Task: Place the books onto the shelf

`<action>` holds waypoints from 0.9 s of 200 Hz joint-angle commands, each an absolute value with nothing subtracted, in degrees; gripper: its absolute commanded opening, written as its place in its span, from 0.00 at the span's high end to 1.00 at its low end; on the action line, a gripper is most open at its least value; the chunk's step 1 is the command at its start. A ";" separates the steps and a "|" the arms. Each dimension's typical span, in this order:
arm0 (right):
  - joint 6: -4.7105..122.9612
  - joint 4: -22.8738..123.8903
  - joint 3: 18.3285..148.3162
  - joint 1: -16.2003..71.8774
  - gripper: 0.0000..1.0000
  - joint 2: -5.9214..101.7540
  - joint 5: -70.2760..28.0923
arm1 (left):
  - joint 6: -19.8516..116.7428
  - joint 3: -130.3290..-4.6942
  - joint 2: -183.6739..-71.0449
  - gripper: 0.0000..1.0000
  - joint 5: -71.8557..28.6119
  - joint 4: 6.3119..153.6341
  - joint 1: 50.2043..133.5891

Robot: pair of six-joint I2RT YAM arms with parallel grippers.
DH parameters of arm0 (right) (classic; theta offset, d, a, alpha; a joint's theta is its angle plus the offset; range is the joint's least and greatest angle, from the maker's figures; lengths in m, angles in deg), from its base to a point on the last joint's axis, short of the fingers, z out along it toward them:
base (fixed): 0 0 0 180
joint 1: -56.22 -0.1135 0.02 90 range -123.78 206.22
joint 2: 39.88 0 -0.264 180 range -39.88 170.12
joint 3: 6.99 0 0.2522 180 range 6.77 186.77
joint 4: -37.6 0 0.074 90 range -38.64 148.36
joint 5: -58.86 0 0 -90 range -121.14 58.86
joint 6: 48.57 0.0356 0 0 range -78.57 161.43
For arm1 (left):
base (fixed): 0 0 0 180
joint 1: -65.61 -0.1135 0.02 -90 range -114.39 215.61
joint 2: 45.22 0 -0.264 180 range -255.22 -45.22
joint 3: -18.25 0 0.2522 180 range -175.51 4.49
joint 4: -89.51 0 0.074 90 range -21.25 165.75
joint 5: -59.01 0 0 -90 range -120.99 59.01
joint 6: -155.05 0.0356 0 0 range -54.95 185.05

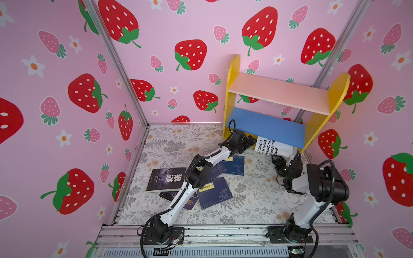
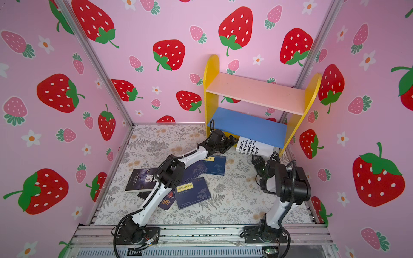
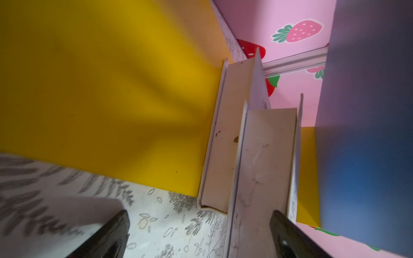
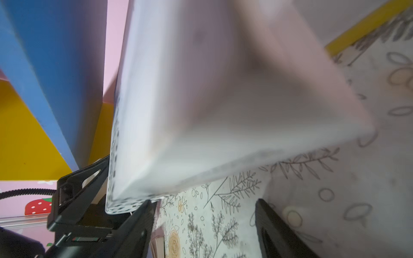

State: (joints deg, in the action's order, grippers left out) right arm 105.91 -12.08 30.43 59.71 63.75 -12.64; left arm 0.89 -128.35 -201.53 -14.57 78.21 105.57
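Under shelf [image 1: 268, 127], white books [image 1: 273, 147] lean; left gripper [image 1: 253, 141] alongside, seemingly empty

Soft, even light is filling both top views, and the pink walls [image 1: 201, 22] are tinting everything rosy. A pale glow is showing on the wall above the shelf [image 1: 279, 93], upper middle of the frame. Wide-angle distortion is bending the corner rails [image 1: 116, 62] outward. Only faint shadows are lying on the floral mat [image 1: 257, 201]. In the left wrist view, streaky shadows are falling across the yellow side panel [image 3: 100, 89], and the mat nearest the lens is blurring. In the right wrist view, the white book [image 4: 223, 100] is smearing out of focus, while the blue board [image 4: 55, 67] is sitting in shade.
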 commanded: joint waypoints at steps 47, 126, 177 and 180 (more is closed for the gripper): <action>112.05 -23.23 32.53 59.92 0.26 70.59 -12.42 | 0.61 -138.18 -206.78 0.01 -15.31 80.27 106.48; 114.82 -29.78 31.13 59.91 0.26 71.37 -14.76 | 1.22 -142.97 -209.87 0.01 -14.38 79.61 107.73; 114.99 -29.76 31.59 60.00 0.25 71.61 -15.82 | 1.86 -144.10 -210.42 0.01 -14.37 78.64 108.24; 114.99 -29.76 31.58 59.98 0.25 71.64 -15.91 | 1.94 -144.17 -210.44 0.01 -14.34 78.54 108.31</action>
State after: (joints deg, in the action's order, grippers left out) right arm 113.85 -27.27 31.57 60.14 71.44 -15.72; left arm -0.68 -140.96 -208.72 -13.85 75.00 106.99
